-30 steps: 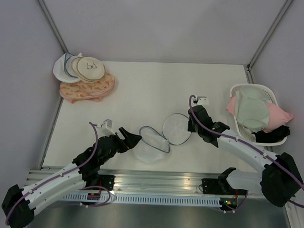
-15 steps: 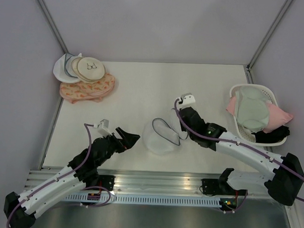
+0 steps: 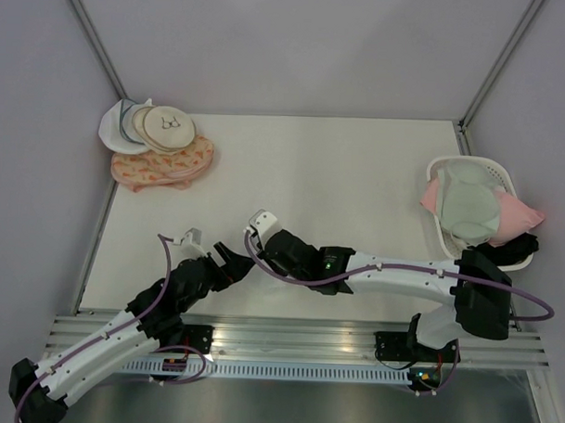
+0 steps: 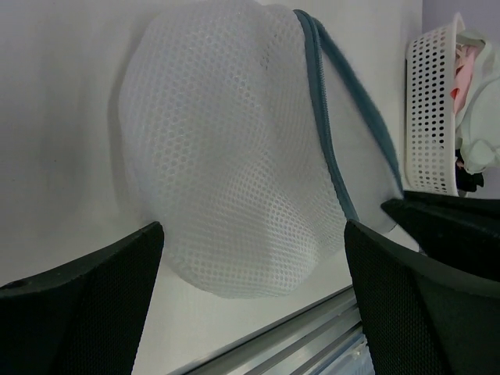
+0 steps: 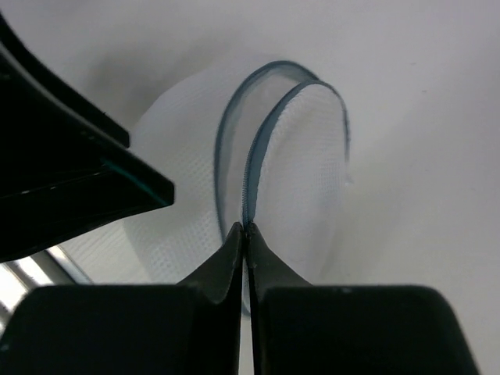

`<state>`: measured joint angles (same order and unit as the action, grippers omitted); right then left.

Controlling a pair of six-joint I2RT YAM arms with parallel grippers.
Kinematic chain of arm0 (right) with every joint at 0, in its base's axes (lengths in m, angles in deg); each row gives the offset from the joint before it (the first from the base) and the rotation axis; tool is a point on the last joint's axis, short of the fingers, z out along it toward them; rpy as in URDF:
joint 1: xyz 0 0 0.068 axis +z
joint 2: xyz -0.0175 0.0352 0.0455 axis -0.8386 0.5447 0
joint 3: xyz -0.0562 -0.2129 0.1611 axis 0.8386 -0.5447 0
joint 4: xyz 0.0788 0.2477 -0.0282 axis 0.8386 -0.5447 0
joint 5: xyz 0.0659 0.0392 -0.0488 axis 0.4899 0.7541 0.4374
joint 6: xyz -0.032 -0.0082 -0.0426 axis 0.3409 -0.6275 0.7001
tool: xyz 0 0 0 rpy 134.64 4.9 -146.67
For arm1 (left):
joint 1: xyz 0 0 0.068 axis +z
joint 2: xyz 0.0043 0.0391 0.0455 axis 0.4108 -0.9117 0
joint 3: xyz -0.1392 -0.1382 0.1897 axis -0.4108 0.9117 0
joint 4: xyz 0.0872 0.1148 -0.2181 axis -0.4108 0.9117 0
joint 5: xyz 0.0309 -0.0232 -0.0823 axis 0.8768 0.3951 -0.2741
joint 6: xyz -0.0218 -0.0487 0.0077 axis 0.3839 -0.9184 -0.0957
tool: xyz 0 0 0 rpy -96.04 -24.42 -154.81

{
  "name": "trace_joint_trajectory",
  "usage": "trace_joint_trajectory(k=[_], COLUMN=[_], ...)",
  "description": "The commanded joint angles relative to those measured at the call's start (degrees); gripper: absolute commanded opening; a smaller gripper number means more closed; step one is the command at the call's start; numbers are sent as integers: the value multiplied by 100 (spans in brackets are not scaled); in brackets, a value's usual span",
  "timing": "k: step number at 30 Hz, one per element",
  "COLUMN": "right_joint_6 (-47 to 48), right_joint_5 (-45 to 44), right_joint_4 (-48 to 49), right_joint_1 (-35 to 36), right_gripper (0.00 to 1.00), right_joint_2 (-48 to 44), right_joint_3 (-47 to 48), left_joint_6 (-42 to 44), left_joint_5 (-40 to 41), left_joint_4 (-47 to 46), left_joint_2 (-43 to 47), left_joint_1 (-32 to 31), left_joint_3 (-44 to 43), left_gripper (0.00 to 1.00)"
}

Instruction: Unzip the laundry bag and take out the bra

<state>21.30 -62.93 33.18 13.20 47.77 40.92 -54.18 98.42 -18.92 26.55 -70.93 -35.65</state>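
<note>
1 laundry bag (image 4: 234, 156), 1 bra (image 3: 469, 207), 1 basket (image 3: 446, 166), 1 pink garment (image 3: 521, 217), 1 black garment (image 3: 510, 248), 1 patterned bag (image 3: 152, 171).

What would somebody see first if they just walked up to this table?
The white mesh laundry bag near the front edge, with the right gripper pinching its grey-blue zipper rim and the left gripper open wide facing it. Then the white basket heaped with clothes on the right.
</note>
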Motion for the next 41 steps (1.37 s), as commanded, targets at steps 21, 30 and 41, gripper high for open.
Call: trace_joint_trajectory(k=[21, 30, 41], right_joint_6=[-577, -858, -1447], right_joint_5=[2302, 544, 656], right_joint_4=[1088, -721, -741], right_joint_1=[-630, -630, -630], right_gripper=[98, 98, 98], right_joint_2=[-2138, -3651, -4592], right_joint_3=[-1185, -975, -1493], left_joint_6=[-99, 271, 640], left_joint_5=[239, 82, -51], left_joint_4=[351, 290, -26], left_joint_2=[794, 962, 233], left_joint_1=[18, 18, 18], left_joint_3=[-5, -76, -532], left_gripper=[100, 100, 100])
